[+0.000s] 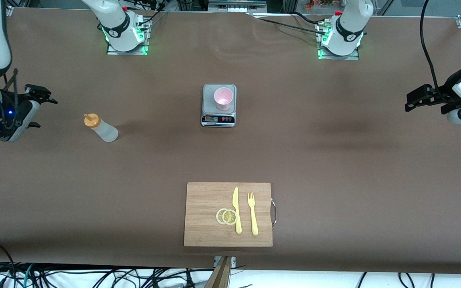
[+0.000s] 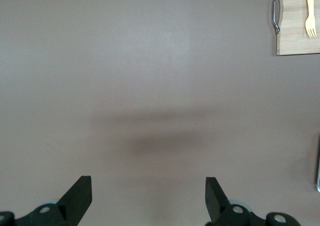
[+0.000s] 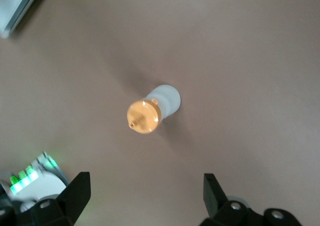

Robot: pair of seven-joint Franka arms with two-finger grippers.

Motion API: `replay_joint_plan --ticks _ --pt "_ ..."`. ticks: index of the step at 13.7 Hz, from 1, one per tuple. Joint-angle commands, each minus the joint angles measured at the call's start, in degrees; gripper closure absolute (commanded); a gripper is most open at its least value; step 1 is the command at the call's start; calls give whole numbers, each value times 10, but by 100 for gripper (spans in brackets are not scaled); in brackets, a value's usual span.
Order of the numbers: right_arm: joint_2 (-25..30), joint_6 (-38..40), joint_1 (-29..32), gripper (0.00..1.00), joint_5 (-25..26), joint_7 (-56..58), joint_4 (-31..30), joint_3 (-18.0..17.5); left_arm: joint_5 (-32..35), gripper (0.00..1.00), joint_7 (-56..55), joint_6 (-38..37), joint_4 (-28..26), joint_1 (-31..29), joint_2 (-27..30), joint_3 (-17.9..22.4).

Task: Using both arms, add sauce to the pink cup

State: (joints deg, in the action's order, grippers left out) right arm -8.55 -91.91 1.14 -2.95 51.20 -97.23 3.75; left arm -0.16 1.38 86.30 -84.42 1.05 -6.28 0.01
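The sauce bottle (image 1: 101, 128), translucent whitish with an orange nozzle cap, stands upright on the brown table toward the right arm's end. It also shows from above in the right wrist view (image 3: 151, 111). The pink cup (image 1: 223, 98) stands on a small grey kitchen scale (image 1: 219, 118) mid-table. My right gripper (image 1: 40, 96) is open and empty, up over the table's edge beside the bottle; it also shows in its own wrist view (image 3: 145, 186). My left gripper (image 1: 412, 100) is open and empty over bare table at the left arm's end, also seen in its own view (image 2: 148, 188).
A wooden cutting board (image 1: 228, 214) lies nearer the front camera, with lemon slices (image 1: 226, 216), a yellow knife (image 1: 236, 210) and a yellow fork (image 1: 252, 213). The board's corner and metal handle (image 2: 275, 11) show in the left wrist view. Both arm bases (image 1: 124, 30) stand at the table's back edge.
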Motion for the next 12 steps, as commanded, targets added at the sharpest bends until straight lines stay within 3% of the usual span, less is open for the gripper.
replay_joint_plan --ticks 1,3,6,12 --pt "38 -15 -1 0 30 -213 -23 -28 -4 0 10 -9 7 3 -2 3" --pt "53 -11 -7 0 31 -349 -22 -33 -4 0 10 -10 7 4 -2 3" --pt "72 -7 -7 0 32 -451 -18 -32 -5 0 10 -9 7 4 -2 3" --pt "110 22 -3 0 51 -462 12 -2 -5 0 11 -9 7 3 -1 3"
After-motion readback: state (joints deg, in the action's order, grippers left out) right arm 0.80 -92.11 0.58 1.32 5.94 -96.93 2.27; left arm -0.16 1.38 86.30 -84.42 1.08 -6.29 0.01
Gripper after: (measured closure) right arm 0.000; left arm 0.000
